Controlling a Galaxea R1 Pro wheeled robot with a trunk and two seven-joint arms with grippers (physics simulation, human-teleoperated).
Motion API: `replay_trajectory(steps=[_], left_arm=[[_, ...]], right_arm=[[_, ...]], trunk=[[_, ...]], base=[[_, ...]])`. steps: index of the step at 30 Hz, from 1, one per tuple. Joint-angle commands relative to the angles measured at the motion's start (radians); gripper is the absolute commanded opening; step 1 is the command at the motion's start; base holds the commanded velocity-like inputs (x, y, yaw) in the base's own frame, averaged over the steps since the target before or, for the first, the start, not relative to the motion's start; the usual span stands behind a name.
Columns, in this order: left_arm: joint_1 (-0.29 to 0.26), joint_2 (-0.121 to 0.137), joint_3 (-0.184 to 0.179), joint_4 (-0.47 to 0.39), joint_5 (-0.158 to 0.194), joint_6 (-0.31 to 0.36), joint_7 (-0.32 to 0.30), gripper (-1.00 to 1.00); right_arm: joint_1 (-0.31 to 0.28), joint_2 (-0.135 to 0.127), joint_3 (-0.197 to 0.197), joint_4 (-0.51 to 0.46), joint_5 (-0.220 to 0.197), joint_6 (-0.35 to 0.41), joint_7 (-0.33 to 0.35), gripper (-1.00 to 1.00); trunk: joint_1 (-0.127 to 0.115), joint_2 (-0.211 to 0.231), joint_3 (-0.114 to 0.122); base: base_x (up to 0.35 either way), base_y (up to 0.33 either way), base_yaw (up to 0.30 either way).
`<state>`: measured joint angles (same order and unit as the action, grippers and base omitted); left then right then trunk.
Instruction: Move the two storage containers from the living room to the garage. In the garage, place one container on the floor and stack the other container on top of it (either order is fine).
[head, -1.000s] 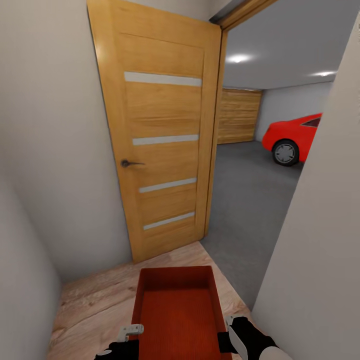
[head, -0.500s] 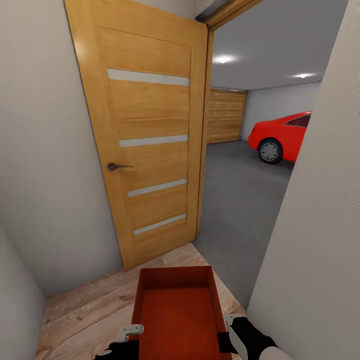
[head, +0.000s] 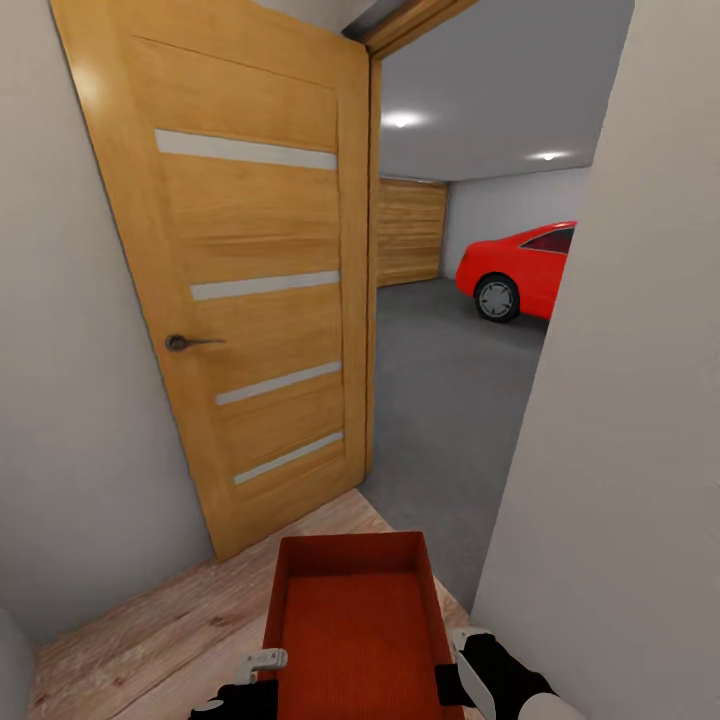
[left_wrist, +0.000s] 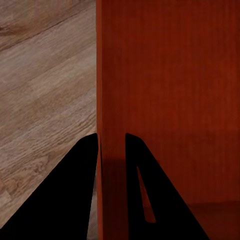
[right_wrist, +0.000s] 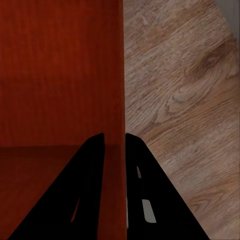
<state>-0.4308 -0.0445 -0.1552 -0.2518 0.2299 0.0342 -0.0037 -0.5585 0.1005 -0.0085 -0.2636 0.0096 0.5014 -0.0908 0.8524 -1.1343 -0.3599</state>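
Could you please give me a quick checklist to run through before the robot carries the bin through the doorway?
1. Left gripper clamped on the storage container wall: ok.
2. Right gripper clamped on the opposite wall: ok.
3. Wooden door swung open: ok.
4. Concrete floor beyond the threshold free of obstacles: ok.
5. Clearance to the wall on the right: cannot tell.
6. Red car well off the path: ok.
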Motion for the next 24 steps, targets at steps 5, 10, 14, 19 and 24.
replay_trajectory(steps=[5,10,14,19,24], left_arm=[[0.000,0.002,-0.021,-0.006,0.017,-0.042,0.002,-1.00],[0.000,0.002,-0.021,-0.006,0.017,-0.042,0.002,-1.00],[0.000,0.002,-0.021,-0.006,0.017,-0.042,0.002,-1.00],[0.000,0.002,-0.021,-0.006,0.017,-0.043,0.002,-1.00],[0.000,0.002,-0.021,-0.006,0.017,-0.047,0.002,-1.00]], right_arm=[[0.000,-0.036,0.010,0.001,-0.012,0.005,-0.004,-1.00],[0.000,-0.036,0.010,0.001,-0.012,0.005,-0.004,-1.00],[0.000,-0.036,0.010,0.002,-0.012,0.005,-0.004,-1.00],[0.000,-0.036,0.010,0.002,-0.012,0.005,-0.004,-1.00],[0.000,-0.036,0.010,0.002,-0.013,0.005,-0.004,-1.00]], trunk=[[0.000,-0.001,-0.001],[0.000,-0.001,-0.001],[0.000,-0.001,-0.001],[0.000,-0.001,-0.001],[0.000,-0.001,-0.001]], base=[[0.078,0.067,-0.114],[0.097,0.096,-0.096],[0.062,0.124,-0.228],[0.067,0.137,-0.150],[0.029,0.083,-0.116]])
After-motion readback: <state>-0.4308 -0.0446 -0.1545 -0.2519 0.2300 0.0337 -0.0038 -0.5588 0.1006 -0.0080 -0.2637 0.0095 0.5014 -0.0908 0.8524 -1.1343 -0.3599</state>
